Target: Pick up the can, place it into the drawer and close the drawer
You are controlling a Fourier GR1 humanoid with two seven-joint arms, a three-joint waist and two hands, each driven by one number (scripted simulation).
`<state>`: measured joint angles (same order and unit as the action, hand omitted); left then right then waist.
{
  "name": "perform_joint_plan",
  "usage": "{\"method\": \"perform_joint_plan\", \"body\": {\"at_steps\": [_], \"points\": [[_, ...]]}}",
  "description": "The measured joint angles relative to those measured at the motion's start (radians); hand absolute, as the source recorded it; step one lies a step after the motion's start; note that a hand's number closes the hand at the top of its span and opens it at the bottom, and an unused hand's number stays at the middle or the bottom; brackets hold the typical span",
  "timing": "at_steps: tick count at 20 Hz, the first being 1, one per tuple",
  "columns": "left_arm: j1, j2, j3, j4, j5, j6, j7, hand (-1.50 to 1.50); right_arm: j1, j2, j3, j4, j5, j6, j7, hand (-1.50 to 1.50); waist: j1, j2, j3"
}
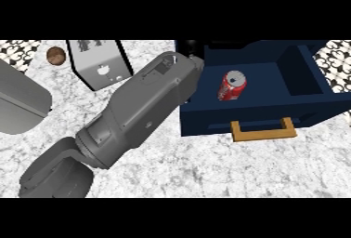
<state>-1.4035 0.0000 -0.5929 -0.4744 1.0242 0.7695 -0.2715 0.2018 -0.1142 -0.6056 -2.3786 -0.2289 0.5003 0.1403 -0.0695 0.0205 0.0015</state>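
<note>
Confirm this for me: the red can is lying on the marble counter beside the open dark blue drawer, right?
Not quite. The head view shows the red can lying inside the open dark blue drawer, not on the marble counter beside it.

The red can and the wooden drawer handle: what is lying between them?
In the head view, only the drawer's dark blue floor and front wall lie between the red can and the handle; nothing else.

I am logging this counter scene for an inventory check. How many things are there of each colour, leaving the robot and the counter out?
Red: 1, the can
Dark blue: 1, the drawer, with a tan handle
Grey: 2, the box with an apple mark and the rounded object at the left edge
Brown: 1, the small round thing
Total: 5
</note>
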Motion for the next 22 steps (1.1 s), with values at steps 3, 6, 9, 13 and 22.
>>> {"method": "perform_joint_plan", "body": {"at_steps": [3, 6, 9, 13, 22], "points": [[-0.004, 0.000, -0.008, -0.009, 0.011, 0.015, -0.018, -1.50, -0.034, -0.007, 0.049, -0.036, 0.106, 0.000, -0.008, -1.50, 0.010, -0.001, 0.000], [-0.012, 0.000, -0.012, -0.018, 0.021, 0.018, -0.016, -1.50, -0.075, 0.004, 0.127, -0.040, 0.253, -0.009, -0.024, -1.50, 0.029, -0.003, -0.001], [-0.019, 0.000, -0.006, -0.024, 0.027, 0.020, -0.012, -1.50, -0.124, 0.008, 0.210, -0.006, 0.402, -0.026, -0.046, -1.50, 0.045, -0.005, -0.001], [-0.024, 0.000, -0.001, -0.026, 0.027, 0.023, 0.002, -1.50, -0.194, 0.004, 0.321, 0.059, 0.603, -0.067, -0.074, -1.50, 0.060, -0.008, -0.001], [0.010, 0.023, -0.003, -0.077, -0.005, 0.049, 0.054, -1.50, -0.388, -0.001, 0.517, 0.356, 0.967, -0.237, -0.163, -1.50, 0.087, -0.015, -0.002]]}}
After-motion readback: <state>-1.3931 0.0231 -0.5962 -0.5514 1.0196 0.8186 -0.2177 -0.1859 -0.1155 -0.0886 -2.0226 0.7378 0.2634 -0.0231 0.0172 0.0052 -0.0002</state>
